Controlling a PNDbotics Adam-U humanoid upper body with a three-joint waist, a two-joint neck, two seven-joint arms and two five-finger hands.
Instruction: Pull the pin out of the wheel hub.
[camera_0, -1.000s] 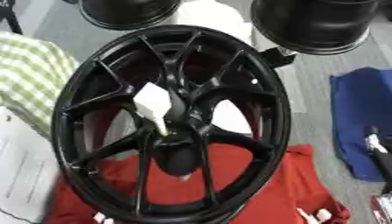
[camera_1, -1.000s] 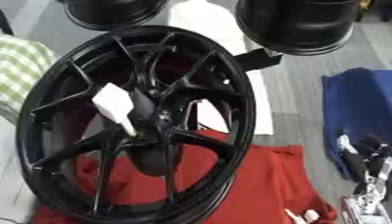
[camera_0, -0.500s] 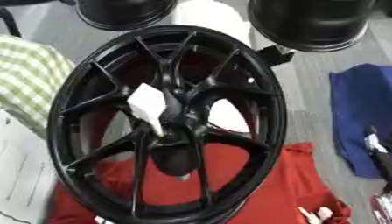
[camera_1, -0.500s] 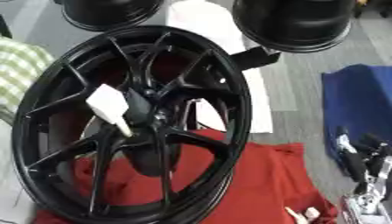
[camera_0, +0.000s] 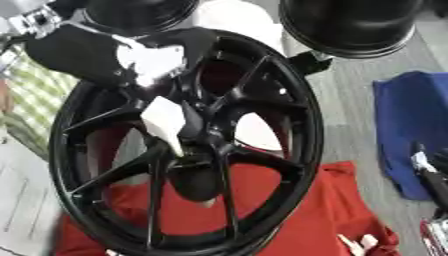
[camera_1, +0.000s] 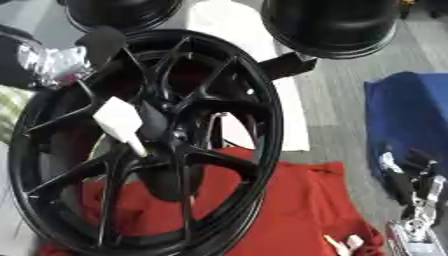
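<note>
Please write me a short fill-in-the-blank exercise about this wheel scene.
1. The white pin sticks out of the hub of the ____ wheel.
2. The cloth under the wheel's lower part is ____.
3. The left robot hand comes in from the upper ____ of the view.
4. The cloth at the right edge is ____.

Missing words: black; red; left; blue
</note>
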